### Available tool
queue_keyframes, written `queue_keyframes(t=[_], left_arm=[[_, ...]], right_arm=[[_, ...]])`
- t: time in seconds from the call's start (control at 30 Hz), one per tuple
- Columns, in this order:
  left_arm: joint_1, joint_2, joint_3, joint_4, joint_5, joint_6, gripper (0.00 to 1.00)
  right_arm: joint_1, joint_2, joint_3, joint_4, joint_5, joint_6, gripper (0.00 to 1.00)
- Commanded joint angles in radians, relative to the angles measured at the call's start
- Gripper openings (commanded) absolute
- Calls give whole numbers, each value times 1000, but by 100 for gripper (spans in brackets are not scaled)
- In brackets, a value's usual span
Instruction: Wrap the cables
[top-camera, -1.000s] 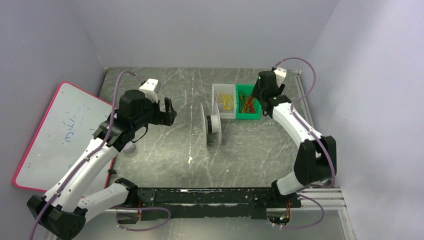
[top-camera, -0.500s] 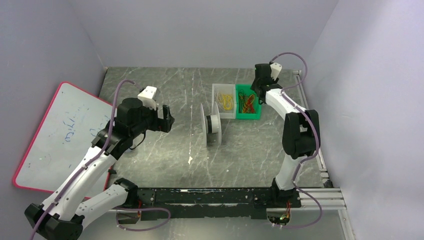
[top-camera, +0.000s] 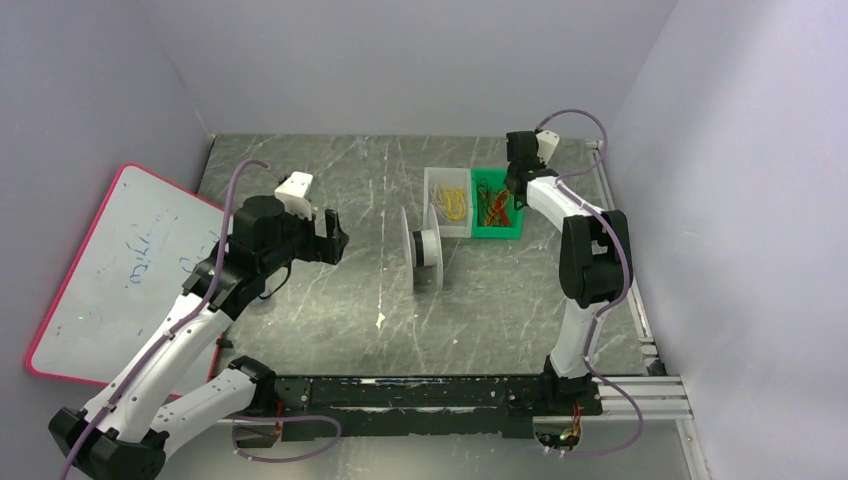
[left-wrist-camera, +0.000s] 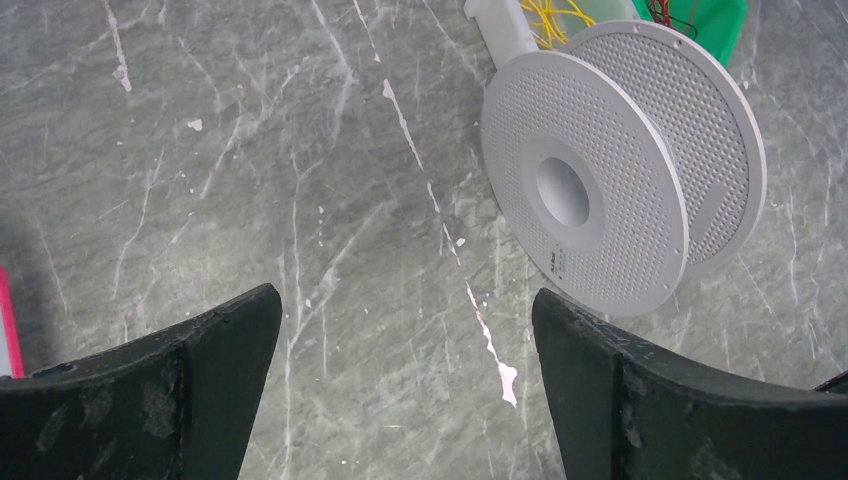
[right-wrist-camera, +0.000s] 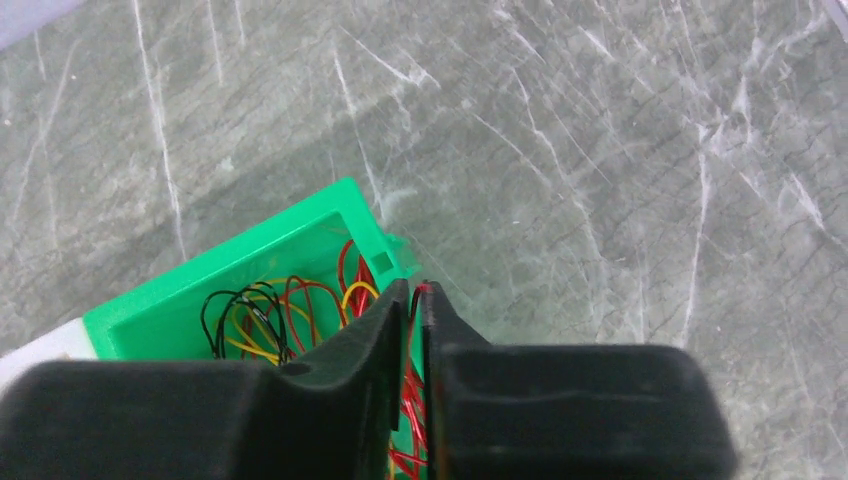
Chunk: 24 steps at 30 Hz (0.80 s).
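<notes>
Right wrist: green bin (right-wrist-camera: 220, 258) holds cables (right-wrist-camera: 255, 315); right end effector (right-wrist-camera: 415, 297) grips red cable (right-wrist-camera: 424, 288); left end effector (left-wrist-camera: 405, 310) released.

spool (left-wrist-camera: 585, 200): matt white perforated plastic | table (left-wrist-camera: 300, 150): grey marbled, scratched | bin (right-wrist-camera: 250, 265): glossy green plastic | red cable (right-wrist-camera: 412, 400): smooth glossy sheath
</notes>
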Motion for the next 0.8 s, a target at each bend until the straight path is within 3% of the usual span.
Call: queue_keyframes(t=[0.0,0.03,0.43,0.77], left_arm=[[7,-3,-6,28,-6,12,99],[6,0,-5,28,-6,12,99],[7,7,-5,23,-5,9,99],[7,-1,-6,19,-5,5,99]], right_arm=[[-12,-11,46,36,41,-43,4],[-13,-20,49,39,44,-53,0],[-8,-218,84,51,-31,-81,0],[35,-330,307,21,-49,-128,0]])
